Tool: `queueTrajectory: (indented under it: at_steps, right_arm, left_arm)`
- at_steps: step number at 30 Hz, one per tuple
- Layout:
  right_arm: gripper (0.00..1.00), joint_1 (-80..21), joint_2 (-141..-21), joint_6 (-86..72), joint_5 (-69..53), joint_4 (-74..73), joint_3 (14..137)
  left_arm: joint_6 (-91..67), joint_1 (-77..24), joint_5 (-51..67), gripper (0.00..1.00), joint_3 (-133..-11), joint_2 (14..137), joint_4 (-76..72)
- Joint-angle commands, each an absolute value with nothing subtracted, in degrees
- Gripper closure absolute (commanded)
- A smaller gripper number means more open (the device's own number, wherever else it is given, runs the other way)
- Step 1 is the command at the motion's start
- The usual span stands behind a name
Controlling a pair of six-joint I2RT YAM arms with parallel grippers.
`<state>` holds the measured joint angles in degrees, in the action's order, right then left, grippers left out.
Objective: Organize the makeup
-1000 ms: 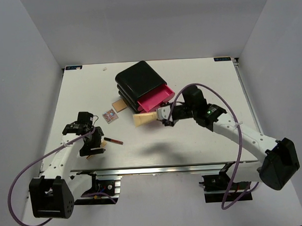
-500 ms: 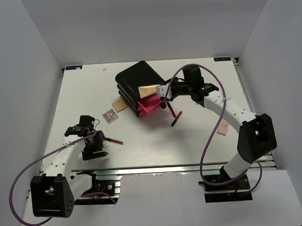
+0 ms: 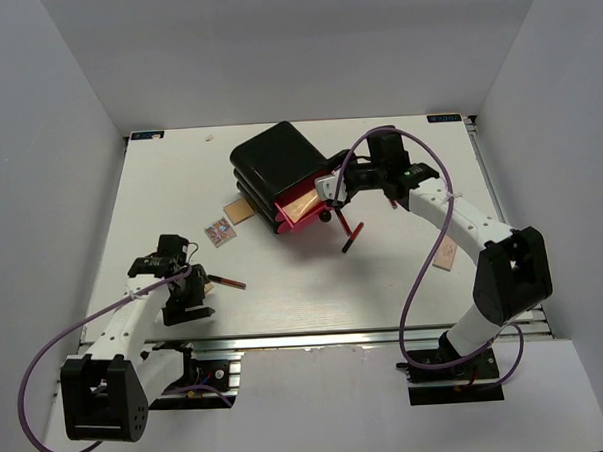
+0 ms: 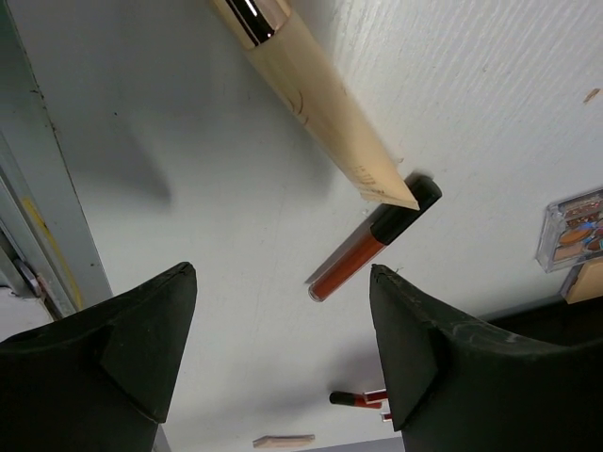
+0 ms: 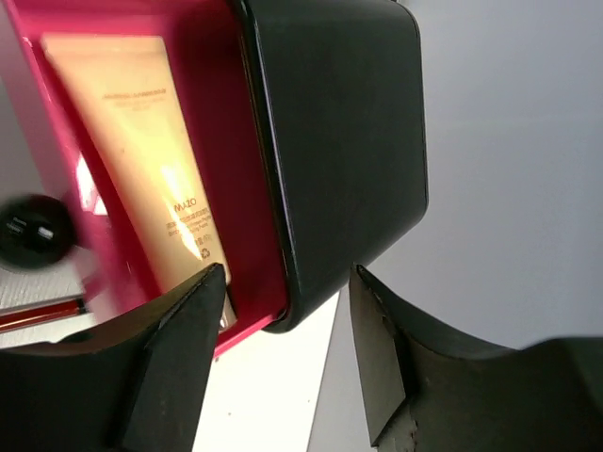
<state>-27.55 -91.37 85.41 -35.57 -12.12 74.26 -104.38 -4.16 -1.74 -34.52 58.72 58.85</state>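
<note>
Right tool (image 3: pixel 330 193): hangs over the open pink drawer (image 5: pixel 240 188) of the black box (image 3: pixel 276 159), at the far side of the table (image 3: pixel 384 282). Jaws apart, nothing between them.

Flat beige tube (image 5: pixel 141 160): lies lengthwise inside that drawer, printed face up. In the right wrist view it sits off to one side of the fingertips. Whether a finger touches it, cannot tell.

Red-and-black lipstick (image 3: pixel 352 234): on the table just on the near side of the drawer, below the right tool and apart from it.

Tan stick (image 3: pixel 444 253): on the table beside the right arm's forearm, well apart from the tool.

Left tool (image 4: pixel 281 273): low over the near-left part of the table. Jaws wide, empty.

Cream tube with gold cap (image 4: pixel 320 113): lies diagonally on the table ahead of the left fingertips, not between them. Its flat end overlaps the black cap of a lip gloss (image 4: pixel 363 256).

The lip gloss lies just beyond the gap between the fingers, nearer the one on the right of the wrist view. No contact seen.

Patterned packet (image 3: pixel 219 232): farther off, between the left tool and the box. A flat tan piece (image 3: pixel 241 211) lies against the box's left side.
</note>
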Motion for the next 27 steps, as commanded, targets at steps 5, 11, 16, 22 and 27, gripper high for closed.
queueTrajectory:
  at_steps: [5,11,16,22,27]
  right_arm:
    - [0.39,-26.5,-91.0,83.7,-38.4,-9.9,76.4]
    - [0.52,-25.1,-88.2,61.4,-39.4,-2.4,77.3]
    - [0.60,-24.1,-82.1,42.0,-41.6,3.4,72.5]
    - [0.60,-24.0,-74.6,36.9,-41.5,6.2,61.4]
    - [0.60,-23.5,-70.3,36.0,-41.0,5.1,57.1]
  left_arm:
    - [-102.0,-3.0,-7.3,0.16,-40.5,60.8,61.6]
    - [-101.6,-2.8,-9.8,0.16,-42.8,62.7,65.9]
    - [-102.3,-2.7,-11.7,0.16,-43.5,65.7,68.8]
    - [-103.4,-0.9,-10.7,0.23,-40.9,72.8,58.7]
    - [-100.8,-0.1,-12.6,0.23,-44.0,79.4,55.0]
